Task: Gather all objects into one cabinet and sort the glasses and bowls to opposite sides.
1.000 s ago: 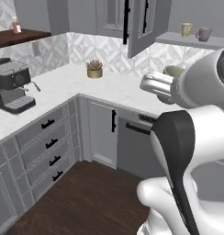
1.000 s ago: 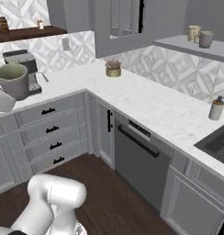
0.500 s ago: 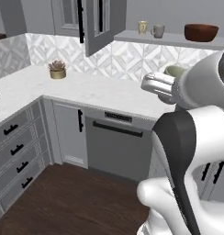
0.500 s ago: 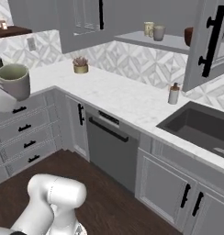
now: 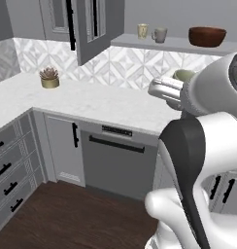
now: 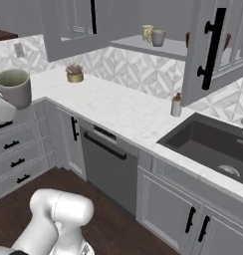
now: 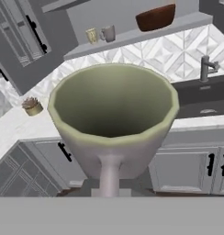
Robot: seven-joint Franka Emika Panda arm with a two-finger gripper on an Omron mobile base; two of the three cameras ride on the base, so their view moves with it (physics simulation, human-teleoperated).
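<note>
A simulated grey kitchen is shown, with a white marble counter (image 5: 106, 104) and an open grey wall cabinet (image 5: 198, 47) above it. A grey handled mug with a pale green inside (image 7: 114, 121) is carried upright and level in mid-air, in front of the counter. It is gripped by its handle in the two-finger gripper (image 7: 110, 186), whose fingers are clenched on that handle, so the mouth faces up and the cup hangs clear of the cupboards below.

On the flat grey cabinet shelf, a small cream mug (image 5: 143, 31) and a second grey mug (image 5: 159, 35) are seen just beside each other towards the left. A wide, glossy dark reddish-brown bowl (image 5: 207, 36) is set well apart from them to the right, which suits the sorting. The carried mug is judged to belong beside the other two mugs. A small potted plant (image 5: 49, 78) and a dark sink (image 6: 213, 147) are also seen.
</note>
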